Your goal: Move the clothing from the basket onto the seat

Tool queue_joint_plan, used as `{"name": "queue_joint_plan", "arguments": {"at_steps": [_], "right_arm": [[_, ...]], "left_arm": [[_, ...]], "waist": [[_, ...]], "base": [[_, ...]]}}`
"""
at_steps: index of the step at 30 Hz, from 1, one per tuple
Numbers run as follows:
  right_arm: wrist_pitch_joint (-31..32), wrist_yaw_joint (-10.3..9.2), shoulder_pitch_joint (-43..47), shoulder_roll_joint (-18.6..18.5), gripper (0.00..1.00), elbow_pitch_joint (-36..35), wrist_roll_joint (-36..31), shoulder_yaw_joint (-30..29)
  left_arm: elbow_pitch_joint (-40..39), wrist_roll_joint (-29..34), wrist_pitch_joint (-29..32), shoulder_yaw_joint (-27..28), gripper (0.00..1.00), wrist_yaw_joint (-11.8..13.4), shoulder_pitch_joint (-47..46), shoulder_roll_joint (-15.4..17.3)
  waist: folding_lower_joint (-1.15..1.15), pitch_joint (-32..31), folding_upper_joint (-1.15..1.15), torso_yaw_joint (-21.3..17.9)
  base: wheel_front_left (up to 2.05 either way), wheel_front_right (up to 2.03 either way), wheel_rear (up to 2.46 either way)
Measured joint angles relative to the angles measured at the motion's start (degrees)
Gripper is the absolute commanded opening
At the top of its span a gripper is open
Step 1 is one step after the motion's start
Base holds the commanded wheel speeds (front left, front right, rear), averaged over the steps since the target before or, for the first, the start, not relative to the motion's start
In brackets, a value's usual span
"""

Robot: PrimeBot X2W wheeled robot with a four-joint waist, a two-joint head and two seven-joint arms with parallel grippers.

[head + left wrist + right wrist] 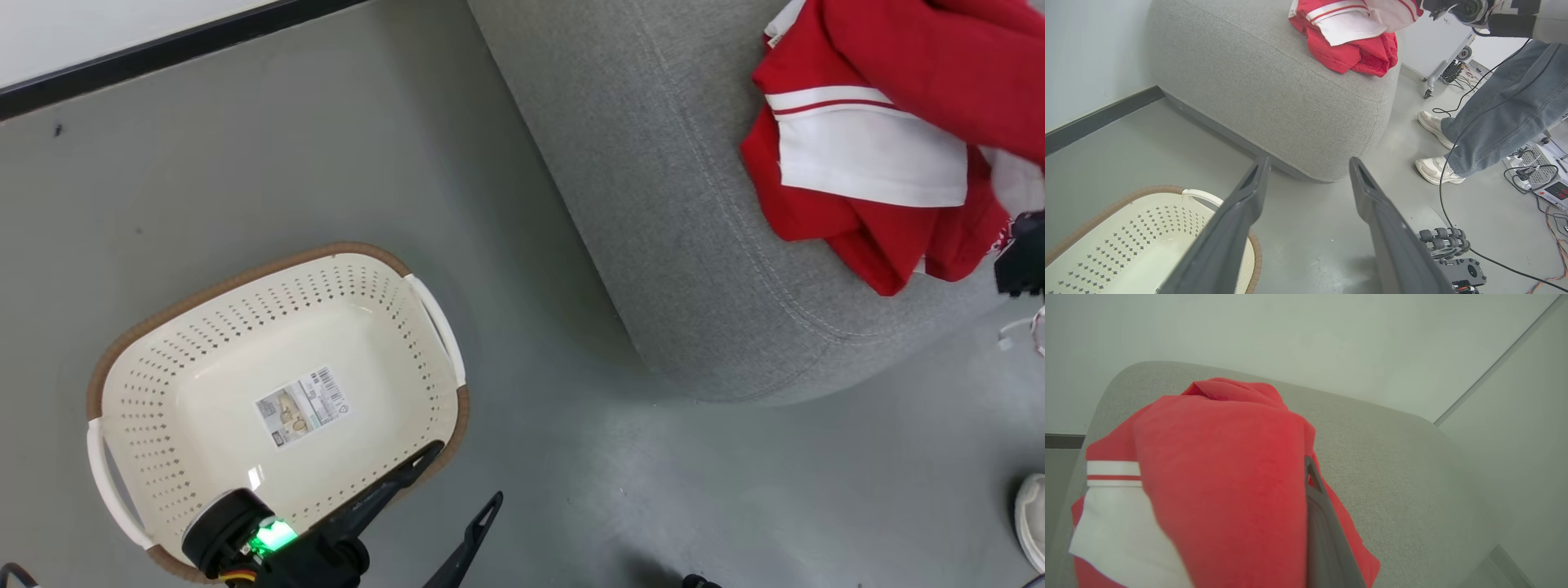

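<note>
– Cream-white perforated plastic at the far left: what is marked?
– The basket (163,367), set on the grey floor (286,147) well to the left of the seat (653,204). The label sticker (302,406) on its bottom is seen uncovered.
– And the dark fingers on its seat-ward side?
– The left gripper (469,474). One finger is shown over the basket's rim, the other over the floor between basket and seat. The fingers are spread wide and nothing is held between them.
– What is carried by the seat itself?
– The clothing (865,155), heaped in red folds with a white panel and stripes. It is placed on the seat's top toward its right end, close to the rounded edge.
– How is the right gripper (1306,463) drawn?
– At the right of the heap, above the seat. Its fingers are brought together on a red fold of the clothing; one finger is visible, the other is covered by fabric.
– Further right of the seat?
– A person's pale shoe (1030,523), placed on the floor.
</note>
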Motion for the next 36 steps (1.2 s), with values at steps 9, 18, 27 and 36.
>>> {"name": "queue_joint_plan", "arguments": {"at_steps": [9,18,27,36], "right_arm": [[-1.6,-1.0,4.4,2.4,1.0,1.2,0.0,-0.1],[-3.3,-1.51,4.8,1.6,1.0,1.4,0.1,-1.5],[-3.9,-1.51,10.2,4.4,1.0,0.5,-0.1,1.4],[-4.5,-1.53,16.8,7.0,1.0,-2.5,-0.5,3.4]], "left_arm": [[-0.2,-0.3,0.8,-1.0,1.0,-0.1,-0.1,-0.8],[0.0,-0.4,1.0,-2.1,1.0,-0.1,-0.2,-2.7],[1.1,-0.7,1.0,-2.3,1.0,-0.1,-0.4,-3.7],[3.5,-2.4,0.1,-2.5,1.0,-0.1,-0.9,-6.5]], "waist": [[0.0,-0.5,0.0,-1.7],[-0.01,-2.4,0.0,-0.8],[-0.01,-4.4,-0.01,0.0],[-0.01,-7.1,-0.01,0.8]], "base": [[0.0,0.0,0.0],[0.0,0.0,0.0],[0.0,0.0,0.0],[0.0,0.0,0.0]]}}
